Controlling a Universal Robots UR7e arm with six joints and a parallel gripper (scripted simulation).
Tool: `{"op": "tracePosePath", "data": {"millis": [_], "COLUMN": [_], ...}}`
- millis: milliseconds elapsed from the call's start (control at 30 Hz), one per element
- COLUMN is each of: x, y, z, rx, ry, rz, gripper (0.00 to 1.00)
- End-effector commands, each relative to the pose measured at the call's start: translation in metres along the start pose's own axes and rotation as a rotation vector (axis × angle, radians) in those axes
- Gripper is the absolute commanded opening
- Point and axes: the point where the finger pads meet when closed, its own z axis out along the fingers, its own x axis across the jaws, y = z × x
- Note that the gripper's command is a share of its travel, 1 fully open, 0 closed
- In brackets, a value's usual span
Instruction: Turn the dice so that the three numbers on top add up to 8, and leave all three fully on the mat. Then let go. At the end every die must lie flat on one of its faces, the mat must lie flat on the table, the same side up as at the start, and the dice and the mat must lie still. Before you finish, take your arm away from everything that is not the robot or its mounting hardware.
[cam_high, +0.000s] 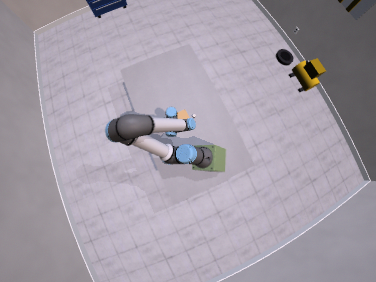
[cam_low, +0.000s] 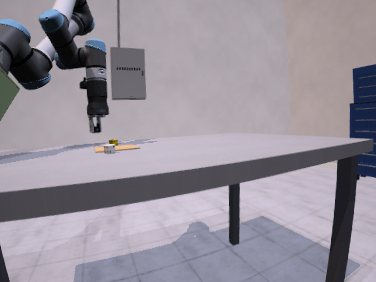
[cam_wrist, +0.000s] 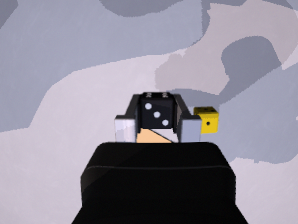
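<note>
My gripper (cam_low: 95, 131) (cam_wrist: 156, 106) points down above the table, shut on a black die (cam_wrist: 157, 107). The die's face towards the wrist camera shows three white pips. The orange mat (cam_high: 183, 114) (cam_low: 131, 147) (cam_wrist: 146, 136) lies flat below, partly hidden by the gripper in the wrist view. A yellow die (cam_low: 113, 142) (cam_wrist: 206, 122) rests on the table behind the mat in the exterior view; one pip shows on its lower visible face, its top is unclear. A white die (cam_high: 194, 115) (cam_low: 109, 148) appears just off the mat's edge; its top number cannot be read.
The grey table (cam_high: 175, 70) (cam_low: 250, 150) carries the dice and mat. The arm's green base block (cam_high: 218, 159) stands near them in the top view. The arm casts shadows over the table. A blue cabinet (cam_high: 107, 6) (cam_low: 364, 120) stands beyond the table.
</note>
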Motion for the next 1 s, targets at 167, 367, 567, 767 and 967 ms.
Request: {"op": "tracePosePath", "data": {"millis": [167, 367, 567, 767, 967], "x": [0.0, 0.0, 0.0, 0.0, 0.0], "y": [0.0, 0.0, 0.0, 0.0, 0.0], "z": [-0.026, -0.033, -0.04, -0.043, -0.043], "rx": [0.002, 0.002, 0.002, 0.002, 0.002], "ry": [-0.002, -0.002, -0.002, -0.002, -0.002], "rz": [-0.001, -0.001, -0.001, -0.001, -0.001], "gripper": [0.49, 0.49, 0.49, 0.49, 0.49]}}
